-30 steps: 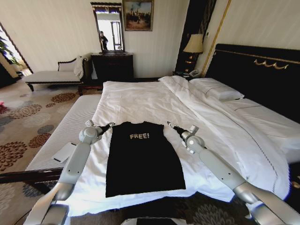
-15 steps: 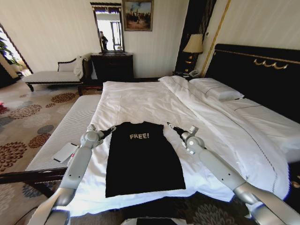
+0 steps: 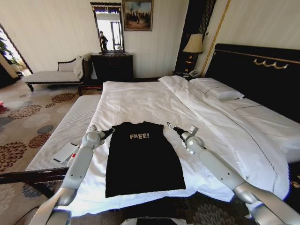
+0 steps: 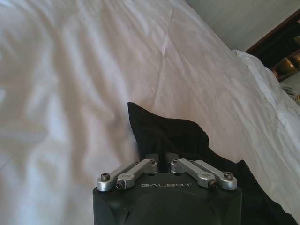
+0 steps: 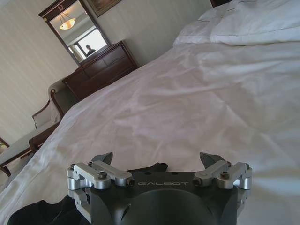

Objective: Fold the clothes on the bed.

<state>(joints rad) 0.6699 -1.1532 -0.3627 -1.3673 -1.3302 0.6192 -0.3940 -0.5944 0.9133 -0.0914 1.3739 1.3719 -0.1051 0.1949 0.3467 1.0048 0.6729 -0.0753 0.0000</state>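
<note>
In the head view, the black T-shirt lay flat and face up on the near part of the bed, its "FREE!" lettering toward the dresser and its hem toward the robot. Over the last second the left gripper had crept a little down and inward from its earlier spot, closing on the shirt's left shoulder corner, while the right gripper had hardly shifted beside the right shoulder; the shirt itself had not moved, so the fold looked not yet begun and the arms seemed to be settling into a two-corner grasp. In the left wrist view, the left gripper had its fingers drawn together over a raised peak of the T-shirt, apparently pinching the black cloth against the white sheet, though the tips were hidden in the fabric. In the right wrist view, the right gripper stood wide apart, holding nothing, with a dark edge of the T-shirt just showing between its fingers and the sheet stretching away beyond.
</note>
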